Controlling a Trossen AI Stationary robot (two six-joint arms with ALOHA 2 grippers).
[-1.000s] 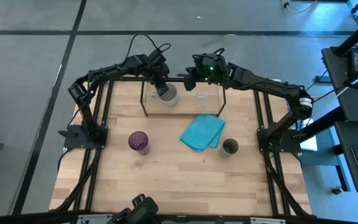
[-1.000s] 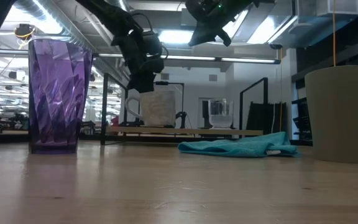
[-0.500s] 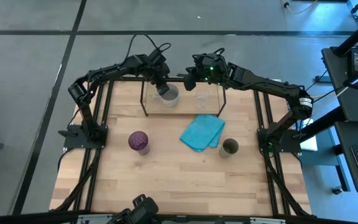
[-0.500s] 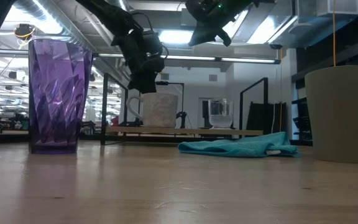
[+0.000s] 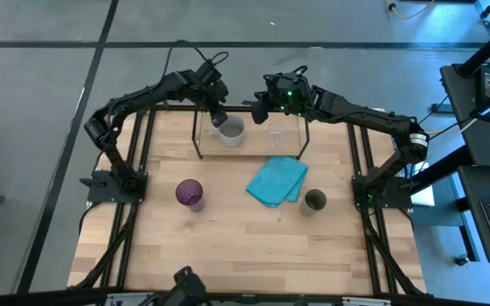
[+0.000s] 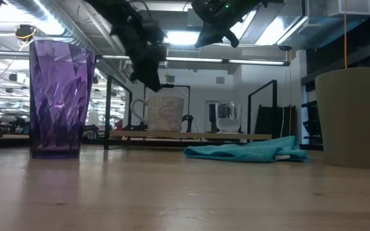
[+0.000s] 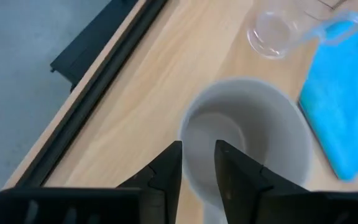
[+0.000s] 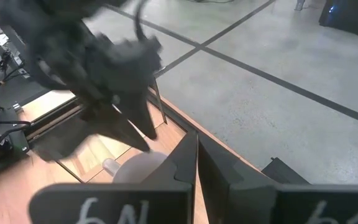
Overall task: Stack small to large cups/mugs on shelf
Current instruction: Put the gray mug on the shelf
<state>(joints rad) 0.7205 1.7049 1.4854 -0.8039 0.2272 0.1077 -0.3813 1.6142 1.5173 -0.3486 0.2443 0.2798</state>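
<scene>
1. Four cups show in the high view, and two are on the shelf (image 5: pixel 197 140) at the far side of the desk (image 5: pixel 228 246). The grey mug (image 5: pixel 230 130) stands at the shelf's left end. The small clear glass (image 5: pixel 276 136) stands near it, further right. The left gripper (image 5: pixel 218 117) hangs over the mug's far rim. I think it is there because this mug is the cup it is working on. The right gripper (image 5: pixel 260 109) waits up high behind the shelf, out of the way. The purple tumbler (image 5: pixel 189 193) and the olive-green cup (image 5: pixel 314 201) stand well apart on the bare desk, with the turquoise cloth (image 5: pixel 276 181) between them. They are the bigger ones, so I think they come later.

2. Low view: the mug (image 6: pixel 164 114) sits flat and upright on the shelf's wooden base. It is speckled grey, with a loop handle on its left. The left gripper is just above it and not touching it.

3. Left wrist view: the two dark fingers (image 7: pixel 166 177) stand a little way apart with nothing between them. So the left gripper is open and empty. The mug's round mouth is right under them. It is pale and empty inside.

4. Right wrist view: the right gripper's (image 8: pixel 196 155) fingers are pressed together and hold nothing. It points toward the left gripper and the mug.
</scene>
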